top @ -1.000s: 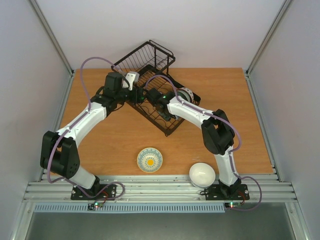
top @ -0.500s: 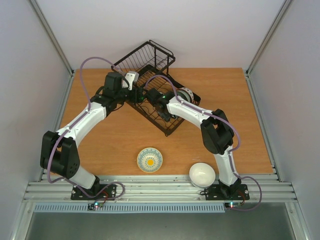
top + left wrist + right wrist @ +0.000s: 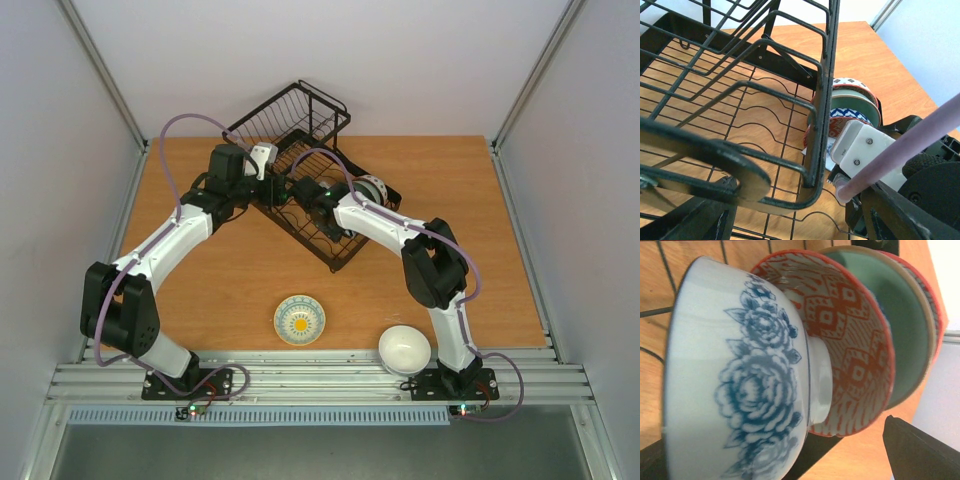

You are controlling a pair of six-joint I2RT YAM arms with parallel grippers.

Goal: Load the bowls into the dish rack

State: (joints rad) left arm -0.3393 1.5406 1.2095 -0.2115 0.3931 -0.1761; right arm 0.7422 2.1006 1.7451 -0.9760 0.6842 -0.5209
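Observation:
The black wire dish rack (image 3: 300,150) stands at the back middle of the table. Several bowls stand on edge in its near end (image 3: 372,187): a blue-and-white flowered bowl (image 3: 740,385), a red-patterned bowl (image 3: 855,340), a pale green bowl (image 3: 905,320). My right gripper (image 3: 350,192) is inside the rack at these bowls; its fingers stand wide apart, with the flowered bowl filling the gap (image 3: 790,465). My left gripper (image 3: 265,170) is at the rack's left rim (image 3: 821,100), fingers apart around it (image 3: 795,220). A patterned bowl with a yellow centre (image 3: 299,320) and a plain white bowl (image 3: 404,348) sit on the table.
The rack's raised wire basket (image 3: 290,115) is at the far end. The right forearm crosses over the rack's near half. Grey walls close the table on the left, right and back. The metal rail (image 3: 320,375) runs along the near edge.

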